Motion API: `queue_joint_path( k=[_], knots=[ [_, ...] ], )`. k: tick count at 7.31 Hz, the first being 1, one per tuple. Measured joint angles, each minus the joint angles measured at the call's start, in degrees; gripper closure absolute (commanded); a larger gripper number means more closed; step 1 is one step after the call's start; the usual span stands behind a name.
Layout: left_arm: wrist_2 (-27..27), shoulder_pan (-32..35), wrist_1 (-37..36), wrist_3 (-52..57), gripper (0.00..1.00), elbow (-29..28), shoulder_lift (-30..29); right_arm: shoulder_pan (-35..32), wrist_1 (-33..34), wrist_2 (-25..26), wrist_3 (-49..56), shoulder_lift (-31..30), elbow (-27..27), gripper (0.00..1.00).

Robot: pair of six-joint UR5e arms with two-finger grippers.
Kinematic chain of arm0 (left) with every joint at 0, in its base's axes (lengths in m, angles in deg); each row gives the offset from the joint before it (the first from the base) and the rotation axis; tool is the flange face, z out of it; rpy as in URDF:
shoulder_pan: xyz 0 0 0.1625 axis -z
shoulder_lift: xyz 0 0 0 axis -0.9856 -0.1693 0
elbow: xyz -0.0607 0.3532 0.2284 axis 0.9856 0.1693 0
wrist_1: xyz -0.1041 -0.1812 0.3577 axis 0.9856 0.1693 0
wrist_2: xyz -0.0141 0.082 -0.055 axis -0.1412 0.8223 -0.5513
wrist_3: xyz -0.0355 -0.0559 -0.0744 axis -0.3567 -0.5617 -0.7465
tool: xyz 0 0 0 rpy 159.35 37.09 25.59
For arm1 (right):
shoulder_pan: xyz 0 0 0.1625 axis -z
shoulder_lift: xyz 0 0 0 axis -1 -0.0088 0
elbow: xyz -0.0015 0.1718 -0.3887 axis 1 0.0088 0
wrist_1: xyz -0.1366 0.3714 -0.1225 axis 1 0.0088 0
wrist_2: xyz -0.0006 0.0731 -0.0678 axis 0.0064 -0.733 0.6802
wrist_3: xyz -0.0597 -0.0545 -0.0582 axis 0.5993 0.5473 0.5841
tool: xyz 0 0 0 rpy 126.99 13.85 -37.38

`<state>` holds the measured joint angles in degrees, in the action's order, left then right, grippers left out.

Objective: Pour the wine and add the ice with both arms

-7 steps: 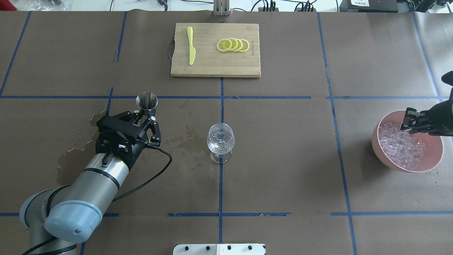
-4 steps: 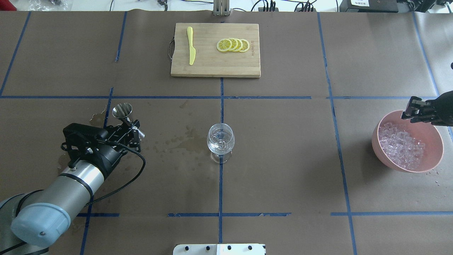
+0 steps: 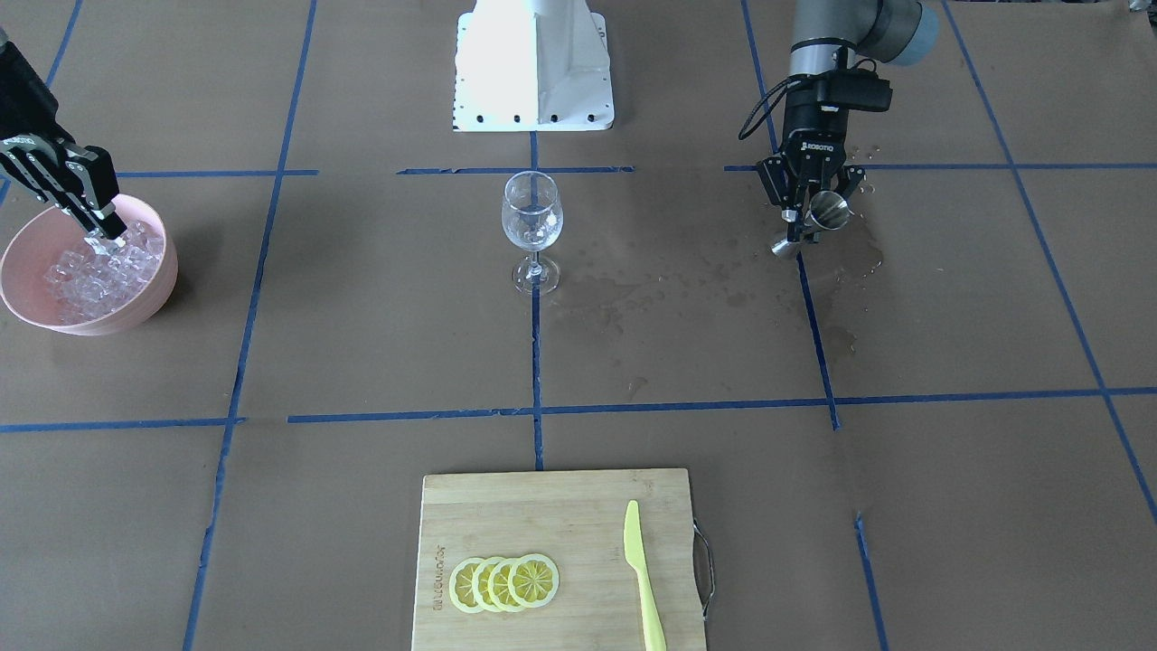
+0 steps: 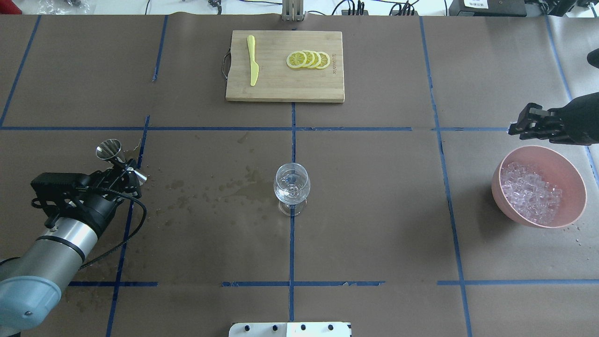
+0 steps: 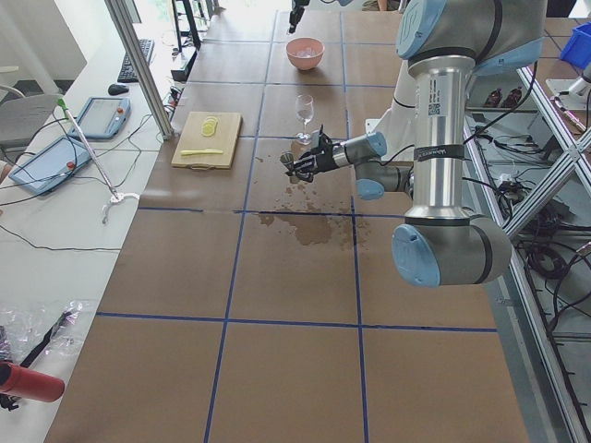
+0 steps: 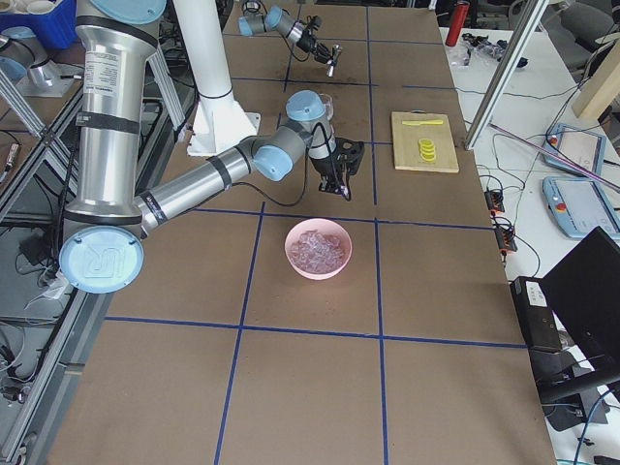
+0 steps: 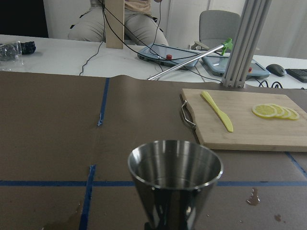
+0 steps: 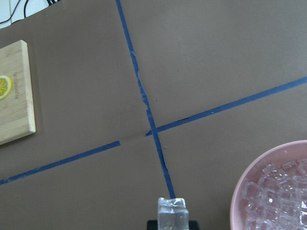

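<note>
Carrying stage: judged as the ice step begun; pouring looks done.
Right end effector: fingers pressed onto one ice cube, as the right wrist view shows; it hangs above the table just beyond the far rim of the pink bowl in the overhead view.
Ice: heaped in the pink bowl, on the robot's right, well apart from the glass.
Wine glass: upright at table centre, on a blue tape line.
Wine: small clear amount low in the glass.
Left end effector: clamped on the waist of a steel jigger; the cup looks empty in the left wrist view.
Wet patches: spread on the table between the glass and the left arm.
Next move, as judged: carry the cube across to above the glass mouth, lower close, then release; a drop from height could tip the stemmed glass or splash.
Change from half a second earlier: right end effector has lifted off the bowl's edge towards the far side; left arm has drawn further left, away from the glass, with the jigger.
</note>
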<state>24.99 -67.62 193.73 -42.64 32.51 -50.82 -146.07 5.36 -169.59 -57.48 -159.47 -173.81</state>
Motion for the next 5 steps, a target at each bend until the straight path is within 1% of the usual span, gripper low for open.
queue_joint_path(
  k=[1,2,5],
  knots=[
    [1.99,-0.03,0.08,-0.48,1.0,-0.57,1.4,0.02,-0.03,-0.63,-1.4,2.83,-0.24,1.0],
    [2.88,-0.05,0.14,-2.19,1.0,-1.69,2.08,0.18,-0.04,-1.16,-2.95,5.67,-0.45,1.0],
    [5.71,-0.21,0.24,-9.85,1.0,-6.34,2.42,1.71,-0.05,-1.98,-6.45,12.05,-1.55,1.0]
  ],
)
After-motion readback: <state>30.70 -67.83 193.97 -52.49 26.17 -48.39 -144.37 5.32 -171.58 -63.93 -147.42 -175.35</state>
